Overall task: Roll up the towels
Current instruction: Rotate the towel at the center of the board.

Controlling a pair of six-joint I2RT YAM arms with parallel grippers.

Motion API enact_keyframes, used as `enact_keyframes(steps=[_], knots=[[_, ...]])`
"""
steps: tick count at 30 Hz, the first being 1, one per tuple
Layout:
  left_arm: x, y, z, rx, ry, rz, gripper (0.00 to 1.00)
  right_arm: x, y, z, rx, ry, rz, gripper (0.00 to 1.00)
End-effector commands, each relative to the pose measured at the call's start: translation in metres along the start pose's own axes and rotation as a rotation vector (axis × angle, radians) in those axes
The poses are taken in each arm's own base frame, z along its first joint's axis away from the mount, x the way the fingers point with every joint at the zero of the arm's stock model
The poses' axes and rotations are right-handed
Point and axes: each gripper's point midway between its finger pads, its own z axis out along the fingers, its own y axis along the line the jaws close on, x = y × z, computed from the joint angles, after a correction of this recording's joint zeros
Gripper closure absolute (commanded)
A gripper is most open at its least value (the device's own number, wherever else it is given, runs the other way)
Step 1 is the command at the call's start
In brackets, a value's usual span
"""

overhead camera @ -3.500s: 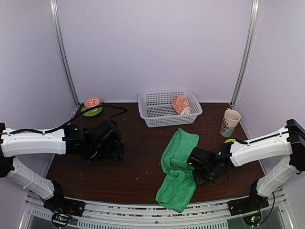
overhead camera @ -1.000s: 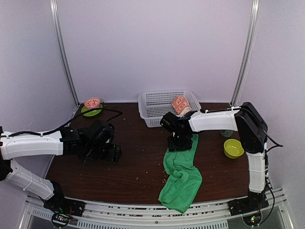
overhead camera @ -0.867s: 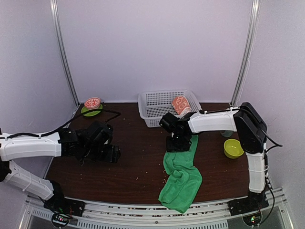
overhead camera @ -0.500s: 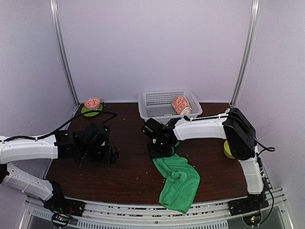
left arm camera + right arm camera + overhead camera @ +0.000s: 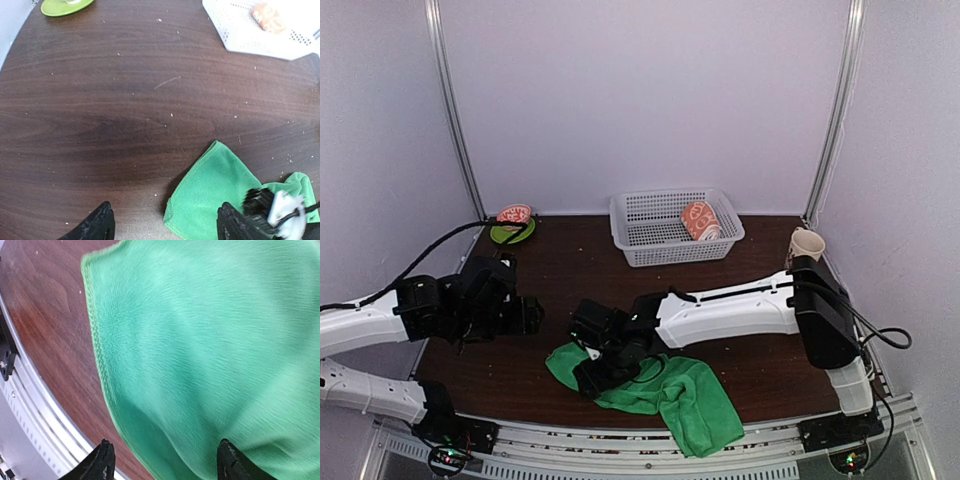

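The green towel point(image 5: 685, 390) lies bunched up at the lower middle of the top picture, on the near part of the table point(image 5: 600, 280). Its long way runs from the left, under the right hand point(image 5: 588, 378), down to the lower right. There its end reaches the front edge of the table. In the left wrist picture one corner of the green towel point(image 5: 215, 190) points to the upper left. It lies flat on the wood.

In the right wrist picture the green towel point(image 5: 210, 350) fills most of the view, and its sewn edge runs down the left side. A strip of brown table point(image 5: 45, 305) and the metal rail point(image 5: 30, 405) sit just beside that edge.

The right hand point(image 5: 162, 465) is over the towel with its fingers wide apart. The left hand point(image 5: 165, 230) is also wide apart, with nothing in it, over bare wood to the left of the towel.

The peach towel point(image 5: 700, 219) is rolled up and rests in the right end of the white basket point(image 5: 665, 235) at the back. Its long way points up and to the left. A lot of bare table lies between the basket and the green towel.

A green plate point(image 5: 512, 232) sits in the back left corner. A cup point(image 5: 804, 255) stands at the right edge.
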Motion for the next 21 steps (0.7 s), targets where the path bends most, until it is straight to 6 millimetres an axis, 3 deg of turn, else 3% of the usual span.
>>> enact_keyframes(steps=[1,5,9,12,15,21], knots=[[-0.023,0.001,-0.012,-0.013,-0.077,-0.015,0.28,-0.049,-0.012,-0.096,-0.039,-0.200,0.064,0.25],[-0.026,-0.008,-0.009,-0.016,-0.052,0.057,0.28,-0.052,-0.040,-0.155,0.006,-0.309,0.099,0.22],[-0.024,-0.025,0.004,0.013,-0.016,0.157,0.27,-0.014,-0.095,-0.186,0.131,-0.374,0.171,0.27],[-0.022,-0.040,0.016,0.037,0.011,0.211,0.27,0.041,-0.139,-0.181,0.223,-0.347,0.242,0.33],[-0.019,-0.057,0.031,0.064,0.046,0.253,0.27,0.095,-0.166,-0.166,0.224,-0.293,0.315,0.39],[-0.018,-0.076,0.051,0.065,0.090,0.279,0.28,0.165,-0.178,-0.140,0.119,-0.216,0.421,0.44]])
